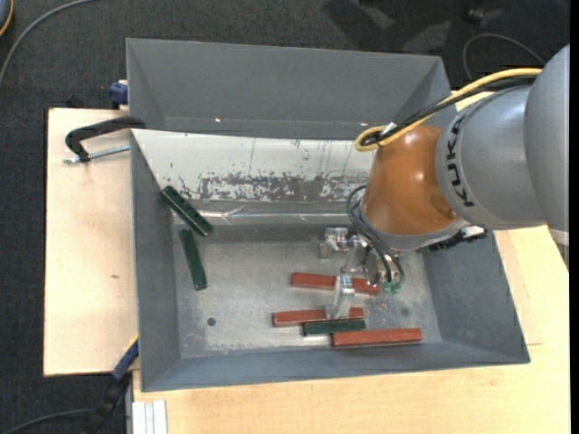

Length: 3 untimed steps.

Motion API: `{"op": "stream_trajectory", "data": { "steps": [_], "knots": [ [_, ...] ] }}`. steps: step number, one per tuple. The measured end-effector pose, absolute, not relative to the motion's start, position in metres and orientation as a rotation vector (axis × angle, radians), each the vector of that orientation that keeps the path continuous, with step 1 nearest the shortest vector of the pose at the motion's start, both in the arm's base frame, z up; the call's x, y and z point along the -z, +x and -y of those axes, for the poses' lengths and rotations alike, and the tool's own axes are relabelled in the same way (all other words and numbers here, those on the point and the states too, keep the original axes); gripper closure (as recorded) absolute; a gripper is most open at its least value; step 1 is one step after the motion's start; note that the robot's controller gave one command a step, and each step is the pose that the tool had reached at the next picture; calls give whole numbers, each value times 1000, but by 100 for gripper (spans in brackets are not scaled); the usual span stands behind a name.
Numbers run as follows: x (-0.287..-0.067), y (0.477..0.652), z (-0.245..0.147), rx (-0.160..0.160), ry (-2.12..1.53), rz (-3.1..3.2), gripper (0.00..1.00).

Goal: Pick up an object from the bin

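Tool (346, 289), grip unclear, over a red bar (312, 280), clear of bin walls (156, 278).

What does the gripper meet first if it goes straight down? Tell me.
Most likely the rearmost red-brown bar, lying beneath the gripper. How far above it the gripper is cannot be judged; it may already touch. The dark green bar lies nearer the front, off that line.

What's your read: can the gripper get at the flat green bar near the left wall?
Probably yes. The green bar lies on bare floor with nothing on it, but with another green bar right at its rear end. Open floor lies between it and the gripper, which is over the red bars. The sloping left wall close by may crowd it.
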<state>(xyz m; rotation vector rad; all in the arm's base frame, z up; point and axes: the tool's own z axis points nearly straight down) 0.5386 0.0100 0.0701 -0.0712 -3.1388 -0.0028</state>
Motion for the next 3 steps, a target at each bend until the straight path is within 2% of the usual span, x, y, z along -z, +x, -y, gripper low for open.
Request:
{"op": "stream_trajectory", "data": {
  "steps": [1, 2, 3],
  "knots": [
    [-71, 540, -11, 2, -71, 3142, 0],
    [-71, 540, -11, 2, -69, 3142, 100],
    [-131, 542, -12, 3, -68, 3152, 100]
  ]
}}
